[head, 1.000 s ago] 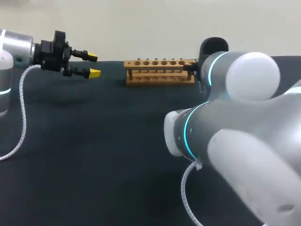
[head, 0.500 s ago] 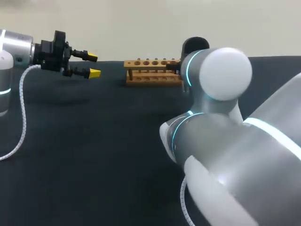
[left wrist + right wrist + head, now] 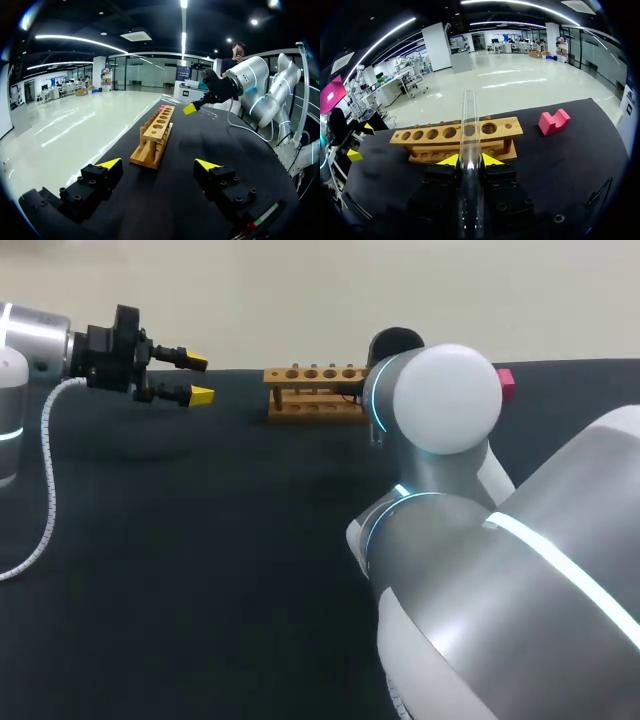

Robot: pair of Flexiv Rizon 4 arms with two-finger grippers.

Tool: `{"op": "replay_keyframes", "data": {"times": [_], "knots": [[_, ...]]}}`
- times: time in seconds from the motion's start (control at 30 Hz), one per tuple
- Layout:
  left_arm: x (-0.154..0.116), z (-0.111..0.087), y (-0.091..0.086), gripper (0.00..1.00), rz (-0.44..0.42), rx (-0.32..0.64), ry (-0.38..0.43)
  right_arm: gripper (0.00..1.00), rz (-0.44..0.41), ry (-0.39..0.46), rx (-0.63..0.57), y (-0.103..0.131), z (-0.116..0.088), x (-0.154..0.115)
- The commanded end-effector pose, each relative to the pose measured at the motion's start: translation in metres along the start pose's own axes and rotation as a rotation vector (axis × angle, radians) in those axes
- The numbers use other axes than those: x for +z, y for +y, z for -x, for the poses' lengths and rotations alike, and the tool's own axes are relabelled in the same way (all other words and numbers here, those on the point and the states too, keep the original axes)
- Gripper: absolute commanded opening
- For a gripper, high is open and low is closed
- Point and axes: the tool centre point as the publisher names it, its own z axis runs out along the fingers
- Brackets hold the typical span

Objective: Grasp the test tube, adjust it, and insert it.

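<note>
A clear glass test tube (image 3: 469,130) lies lengthwise between the yellow tips of my right gripper (image 3: 470,161), which is shut on it. The tube's open end points at the wooden rack (image 3: 455,137), a little in front of its row of holes. In the head view the rack (image 3: 308,390) stands at the table's far edge, and my right arm (image 3: 440,410) hides its right end and the right gripper. My left gripper (image 3: 198,378) hovers open to the left of the rack, holding nothing. Seen from the left wrist, the rack (image 3: 156,132) is ahead of the left gripper (image 3: 159,165), lengthwise.
A pink block (image 3: 553,121) lies on the dark table beyond the rack's right end, and it shows as a pink block (image 3: 505,382) past my right arm in the head view. My left gripper (image 3: 361,141) is visible off the rack's other end.
My right arm has swung left in the head view, covering more of the rack's right end and uncovering the pink block. The left arm has not moved.
</note>
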Motion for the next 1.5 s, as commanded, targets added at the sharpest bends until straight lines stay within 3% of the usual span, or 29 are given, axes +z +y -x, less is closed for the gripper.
{"op": "replay_keyframes", "data": {"times": [0.03,0.63,1.5], "knots": [[0.0,-0.001,-0.002,1.0,0.006,0.003,-0.003,0.0,0.011,0.0,0.0,0.002,0.0,0.006],[0.0,-0.001,-0.002,1.0,0.006,0.003,-0.003,0.0,0.053,0.023,-0.02,0.003,0.002,0.025],[0.0,-0.001,-0.002,1.0,0.006,0.003,-0.003,0.0,0.076,0.124,-0.03,0.001,-0.009,0.035]]}}
